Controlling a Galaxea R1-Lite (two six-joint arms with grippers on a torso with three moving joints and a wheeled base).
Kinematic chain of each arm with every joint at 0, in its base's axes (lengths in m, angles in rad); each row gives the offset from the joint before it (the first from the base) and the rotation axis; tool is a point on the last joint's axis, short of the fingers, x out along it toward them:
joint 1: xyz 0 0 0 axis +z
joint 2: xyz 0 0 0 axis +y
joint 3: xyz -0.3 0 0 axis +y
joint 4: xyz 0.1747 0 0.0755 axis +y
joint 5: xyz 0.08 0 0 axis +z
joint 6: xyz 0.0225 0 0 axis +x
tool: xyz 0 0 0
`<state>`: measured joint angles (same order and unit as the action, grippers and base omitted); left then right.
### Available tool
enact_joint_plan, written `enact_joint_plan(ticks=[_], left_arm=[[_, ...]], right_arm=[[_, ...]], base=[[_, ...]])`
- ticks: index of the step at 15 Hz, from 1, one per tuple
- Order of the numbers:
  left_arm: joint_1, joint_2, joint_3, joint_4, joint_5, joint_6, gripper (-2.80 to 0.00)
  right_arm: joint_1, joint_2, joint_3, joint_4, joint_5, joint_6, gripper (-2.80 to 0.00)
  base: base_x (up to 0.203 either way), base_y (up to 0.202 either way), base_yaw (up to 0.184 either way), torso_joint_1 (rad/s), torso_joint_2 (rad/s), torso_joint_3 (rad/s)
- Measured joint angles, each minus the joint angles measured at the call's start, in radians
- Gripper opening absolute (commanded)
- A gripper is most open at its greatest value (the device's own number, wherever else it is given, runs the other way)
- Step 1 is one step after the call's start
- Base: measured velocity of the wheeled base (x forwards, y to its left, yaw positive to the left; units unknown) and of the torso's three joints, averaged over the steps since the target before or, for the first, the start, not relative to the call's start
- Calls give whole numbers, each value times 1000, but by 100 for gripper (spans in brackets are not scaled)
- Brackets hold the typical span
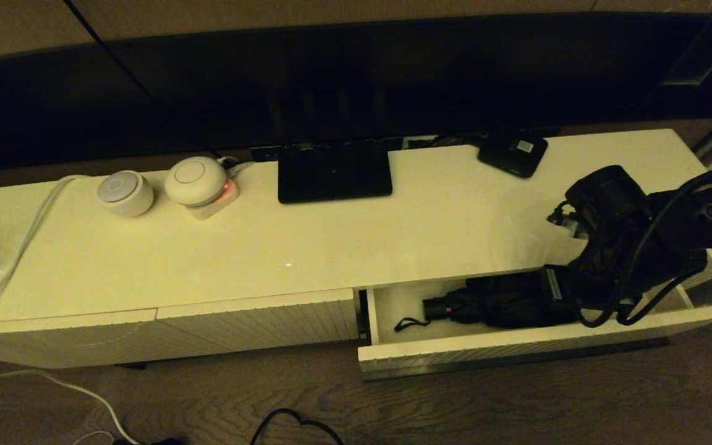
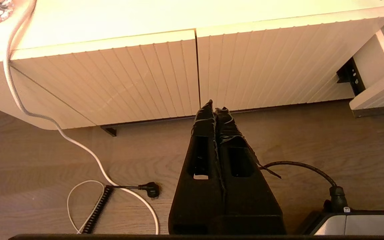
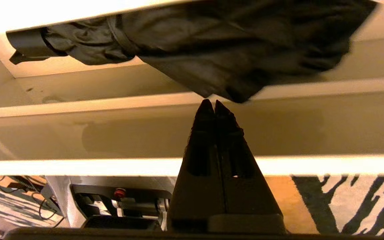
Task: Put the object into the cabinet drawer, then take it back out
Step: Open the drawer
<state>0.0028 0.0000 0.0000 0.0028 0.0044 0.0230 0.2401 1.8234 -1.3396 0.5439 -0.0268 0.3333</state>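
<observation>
Here the cabinet drawer (image 1: 517, 346) is standing pulled out at the right end of the low cabinet (image 1: 331, 247), its ribbed front nearest the robot. The umbrella (image 1: 504, 300) is lying lengthwise inside it, handle (image 1: 439, 307) pointing toward the robot's left and the thin wrist strap (image 1: 410, 323) trailing on the drawer floor beyond it.

The right arm (image 1: 640, 228) is reaching in from the right edge, wrist bent down over the drawer's right part, cables looping across the front panel. The right gripper (image 3: 214, 104) is clenched, fingers pressed flat together with nothing between them; its tips are sitting just beside a drooping fold of the umbrella fabric, contact not clear.

The left gripper (image 2: 214, 105) is hanging parked low over the wooden floor (image 2: 145, 160) before the closed ribbed fronts (image 2: 128, 73), jaws likewise pressed together and empty.

Farther back on the cabinet top: a flat black stand (image 1: 334, 172), two round white devices (image 1: 161, 184) to the left, a small black box (image 1: 512, 152) toward the right. A white cable (image 1: 16, 247) is draping off the left end.
</observation>
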Motion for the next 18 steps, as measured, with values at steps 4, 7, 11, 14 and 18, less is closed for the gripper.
enact_joint_plan(ticks=[4, 7, 11, 14, 18], left_arm=[[0, 0, 0, 0, 0, 0, -280], [0, 0, 0, 0, 0, 0, -280], [0, 0, 0, 1, 0, 0, -280], [0, 0, 0, 0, -1, 0, -280], [0, 0, 0, 0, 0, 0, -280]], right_arm=[[3, 26, -14, -2, 0, -2, -280], [14, 42, -2, 7, -1, -2, -280], [20, 54, -14, 68, 0, -7, -280], [31, 62, -22, 125, -3, -13, -280], [49, 84, -4, 188, -3, -15, -280]], base=[[0, 0, 0, 0, 0, 0], [0, 0, 0, 0, 0, 0], [0, 0, 0, 0, 0, 0], [0, 0, 0, 0, 0, 0], [0, 0, 0, 0, 0, 0]])
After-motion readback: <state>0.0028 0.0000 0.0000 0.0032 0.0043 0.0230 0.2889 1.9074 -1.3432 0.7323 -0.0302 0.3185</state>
